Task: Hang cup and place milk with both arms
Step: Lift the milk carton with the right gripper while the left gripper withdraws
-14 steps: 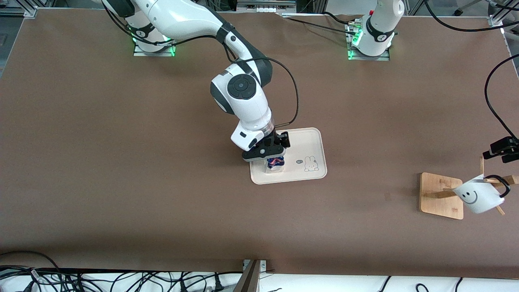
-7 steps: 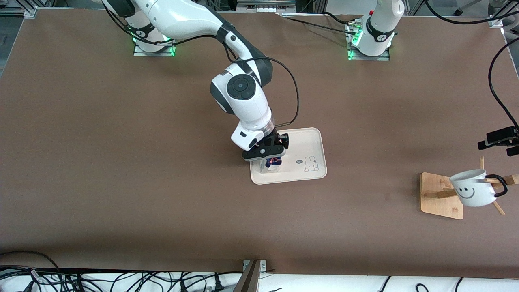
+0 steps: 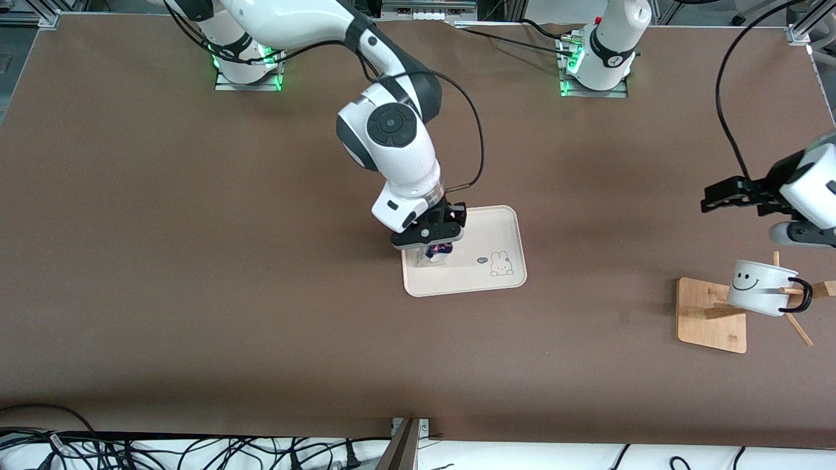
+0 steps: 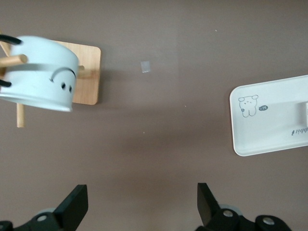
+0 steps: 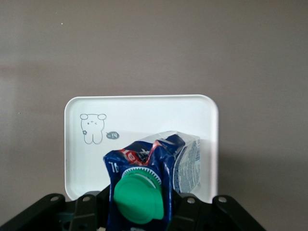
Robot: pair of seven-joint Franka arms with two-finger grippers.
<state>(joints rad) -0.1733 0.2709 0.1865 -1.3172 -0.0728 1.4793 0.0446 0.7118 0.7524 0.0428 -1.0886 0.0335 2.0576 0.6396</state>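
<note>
Right wrist view, right hand (image 5: 144,211) pinching milk (image 5: 151,178), green cap unseen from front, left hand (image 4: 142,207) spread.

The tray (image 4: 269,139) carries a small rabbit drawing with a tiny speech bubble at its side; in the left wrist view, script at the picture's 3 o'clock edge reads roughly "rabbit". The bubble's letters are too small to read. The milk (image 5: 159,168) shows white print on blue and fine print on its pale side, none legible. The cup (image 3: 761,287) bears a black smiley.
</note>
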